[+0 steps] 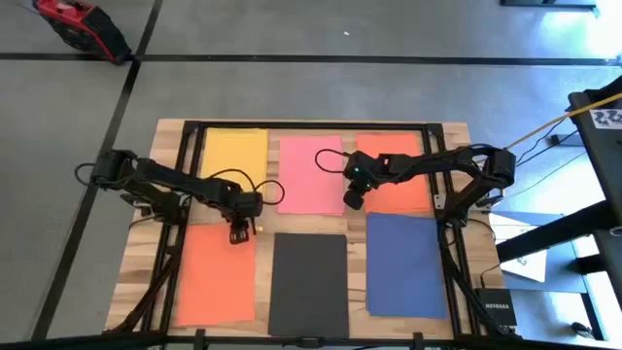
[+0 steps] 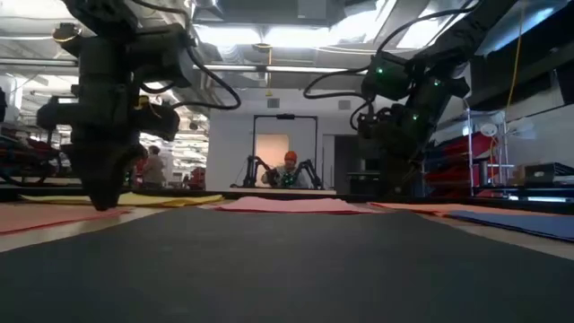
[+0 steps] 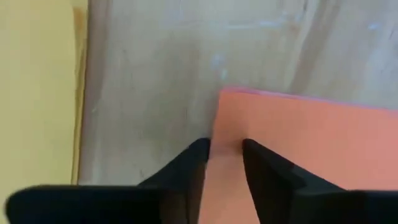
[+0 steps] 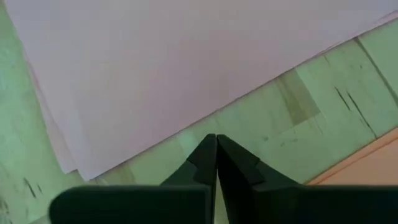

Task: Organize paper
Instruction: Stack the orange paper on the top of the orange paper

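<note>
Paper is lying in two rows of three on the pale wooden tabletop (image 1: 165,136) in the high view. Far row: a flat rectangular yellow sheet (image 1: 233,154) at eleven o'clock, a pink sheet (image 1: 311,173) at twelve, an orange sheet (image 1: 400,170) at one, partly covered by the right arm. Near row: a second orange sheet (image 1: 216,277) at seven o'clock, a black sheet (image 1: 309,284) at six, a dark blue sheet (image 1: 406,264) at five. The left gripper (image 1: 238,231) is hanging over the far right corner of the near orange sheet. The right gripper (image 1: 354,199) is hanging over the bare strip between the pink sheet and the far orange one.

Seen from table height, the black sheet (image 2: 287,260) is filling the foreground, the pink sheet (image 2: 287,205) is lying beyond it, and the left gripper (image 2: 103,202) is reaching down to the table at nine o'clock. A person in an orange cap (image 2: 289,170) is sitting far back in the room.

From the left wrist, the left gripper (image 3: 225,149) is showing its fingers slightly parted, straddling the edge of the orange sheet (image 3: 311,149), with the yellow sheet (image 3: 37,93) off to the side; whether they are pinching the paper cannot be told.

From the right wrist, the right gripper (image 4: 216,140) is showing its fingers pressed together, gripping nothing, over bare wood just beside the pink sheet (image 4: 186,62).
</note>
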